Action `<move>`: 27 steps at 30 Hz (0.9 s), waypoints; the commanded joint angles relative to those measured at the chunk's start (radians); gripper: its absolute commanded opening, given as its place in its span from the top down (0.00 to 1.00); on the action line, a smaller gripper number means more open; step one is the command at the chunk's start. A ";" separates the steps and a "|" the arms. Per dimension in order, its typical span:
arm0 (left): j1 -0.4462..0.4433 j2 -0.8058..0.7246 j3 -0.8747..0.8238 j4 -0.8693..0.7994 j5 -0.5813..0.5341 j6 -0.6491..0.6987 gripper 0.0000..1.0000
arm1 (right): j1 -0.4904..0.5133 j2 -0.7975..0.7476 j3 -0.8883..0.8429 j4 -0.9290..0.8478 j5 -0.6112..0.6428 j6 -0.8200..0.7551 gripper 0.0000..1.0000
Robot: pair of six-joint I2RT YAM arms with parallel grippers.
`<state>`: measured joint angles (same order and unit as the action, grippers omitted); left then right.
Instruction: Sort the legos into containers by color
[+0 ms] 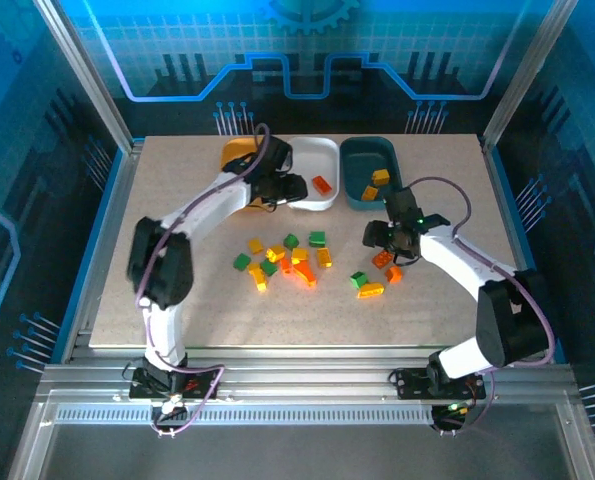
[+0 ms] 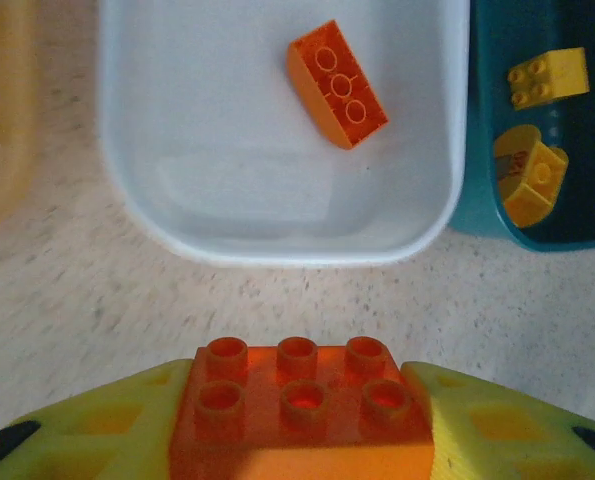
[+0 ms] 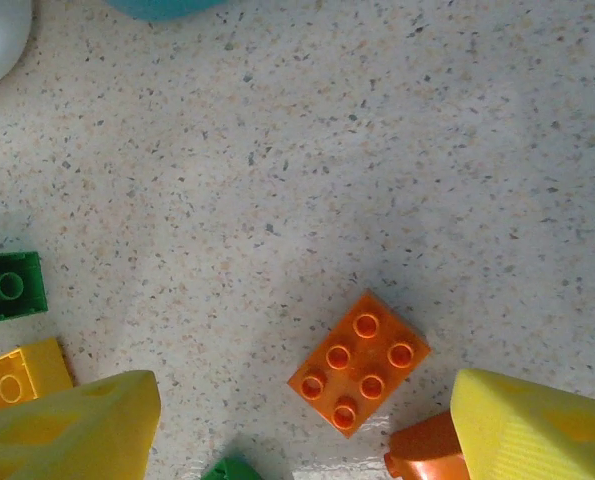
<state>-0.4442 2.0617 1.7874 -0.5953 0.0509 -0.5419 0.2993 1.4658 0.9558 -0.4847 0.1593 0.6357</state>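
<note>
On the desk point(image 1: 197, 290), the white tray point(image 2: 277, 245) holds one lone red-orange brick point(image 2: 337, 85) and the dark teal tray point(image 2: 587, 150) holds yellow bricks point(image 2: 547, 78), keeping colours apart. The left pincer point(image 2: 297, 425) hangs near the white tray's rim, clenched on a six-stud red-orange brick point(image 2: 295, 385), likely bound for its match. The right pincer point(image 3: 302, 430) stands released over a loose red-orange brick point(image 3: 359, 372) on the desk.

Speckled table point(image 1: 177, 300) bears 3 trays point(image 1: 329, 150), scattered legos point(image 1: 317, 239).
</note>
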 commanded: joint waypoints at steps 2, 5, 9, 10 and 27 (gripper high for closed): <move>-0.002 0.168 0.235 -0.077 0.082 0.043 0.55 | -0.012 -0.009 0.000 -0.011 -0.032 -0.003 0.22; -0.001 0.258 0.343 -0.078 0.078 0.055 0.54 | -0.012 -0.001 0.014 -0.029 -0.043 -0.022 0.22; 0.008 0.346 0.460 -0.117 0.091 0.050 0.42 | -0.011 -0.005 0.016 -0.042 -0.047 -0.028 0.22; 0.010 0.351 0.474 -0.123 0.101 0.053 0.29 | -0.012 -0.008 0.014 -0.047 -0.046 -0.028 0.22; 0.049 -0.497 -0.675 0.042 -0.194 0.034 0.06 | 0.076 -0.221 -0.119 -0.085 -0.010 0.034 0.22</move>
<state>-0.4229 1.5948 1.2575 -0.5140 -0.0341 -0.4965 0.3470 1.2671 0.8803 -0.5468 0.1337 0.6392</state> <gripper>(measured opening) 0.943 0.784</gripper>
